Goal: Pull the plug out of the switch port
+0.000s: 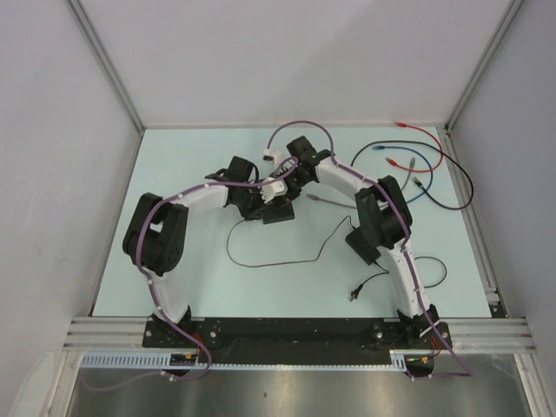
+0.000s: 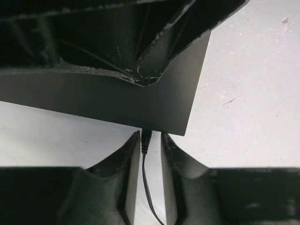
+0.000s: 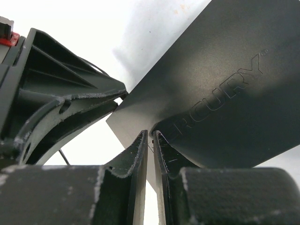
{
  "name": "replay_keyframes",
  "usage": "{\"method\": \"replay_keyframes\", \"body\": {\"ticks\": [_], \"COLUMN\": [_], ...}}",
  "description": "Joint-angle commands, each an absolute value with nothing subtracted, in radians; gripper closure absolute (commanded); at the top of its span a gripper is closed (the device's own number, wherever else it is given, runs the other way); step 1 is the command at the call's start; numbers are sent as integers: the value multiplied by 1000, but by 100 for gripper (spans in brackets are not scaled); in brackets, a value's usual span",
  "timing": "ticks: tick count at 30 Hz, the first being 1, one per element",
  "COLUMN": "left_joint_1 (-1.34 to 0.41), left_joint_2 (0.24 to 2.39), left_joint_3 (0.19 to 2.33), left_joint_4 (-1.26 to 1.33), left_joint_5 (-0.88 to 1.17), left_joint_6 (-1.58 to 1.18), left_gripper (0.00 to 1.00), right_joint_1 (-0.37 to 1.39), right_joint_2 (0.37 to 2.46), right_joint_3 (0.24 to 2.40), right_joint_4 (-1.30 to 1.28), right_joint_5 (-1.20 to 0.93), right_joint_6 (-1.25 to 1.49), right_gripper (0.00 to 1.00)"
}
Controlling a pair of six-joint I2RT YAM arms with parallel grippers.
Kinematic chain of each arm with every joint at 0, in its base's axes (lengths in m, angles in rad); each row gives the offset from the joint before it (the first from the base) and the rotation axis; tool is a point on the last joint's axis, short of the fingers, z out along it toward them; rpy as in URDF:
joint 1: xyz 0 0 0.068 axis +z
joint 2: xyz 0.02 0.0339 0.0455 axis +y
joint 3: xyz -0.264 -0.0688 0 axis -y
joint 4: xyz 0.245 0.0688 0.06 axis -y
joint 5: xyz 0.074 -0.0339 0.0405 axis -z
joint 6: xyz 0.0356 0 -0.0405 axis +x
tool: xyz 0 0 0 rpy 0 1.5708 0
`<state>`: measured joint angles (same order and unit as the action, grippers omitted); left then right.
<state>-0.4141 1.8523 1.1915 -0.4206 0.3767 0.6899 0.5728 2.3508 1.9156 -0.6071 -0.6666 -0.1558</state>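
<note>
Two tools: right tool (image 3: 150, 136) presses on the rigid switch (image 3: 225, 84); left tool (image 2: 151, 136) straddles the plug (image 2: 146, 139), unclamped. Grip the stiff plug itself, never the lead (image 2: 146, 187).

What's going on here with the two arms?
The right hand presses on the flat black switch from above. The left hand straddles the plug on a thin black lead, with a gap left on one side. The plug sits at the switch's edge, apparently not yet pulled out.

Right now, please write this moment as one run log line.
right gripper: presses on switch | left gripper: open around plug | plug: seated in switch
</note>
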Motion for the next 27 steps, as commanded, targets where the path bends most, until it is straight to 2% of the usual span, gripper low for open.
{"method": "replay_keyframes", "body": {"ticks": [1,9,18,21,22,24,27], "left_joint_1": [-446,-462,-462,-462,-462,-462,-462], "left_joint_2": [1876,1885,1855,1861,1861,1862,1870], "left_joint_3": [1216,1218,1204,1201,1197,1187,1180], "left_joint_4": [-422,-429,-468,-463,-445,-427,-394], "left_joint_5": [422,402,359,350,344,338,330], "left_joint_6": [683,692,815,802,786,776,759], "left_gripper": [74,91,99,93,79,71,69], "right_joint_1": [584,584,575,580,578,578,578], "right_joint_2": [2393,2388,2387,2385,2385,2384,2384], "right_joint_3": [1868,1859,1851,1853,1853,1848,1847], "right_joint_4": [-716,-718,-721,-719,-719,-719,-719], "right_joint_5": [-554,-546,-541,-538,-538,-537,-537], "right_joint_6": [-199,-207,-212,-213,-213,-213,-213], "right_gripper": [84,85,85,85,85,85,85]}}
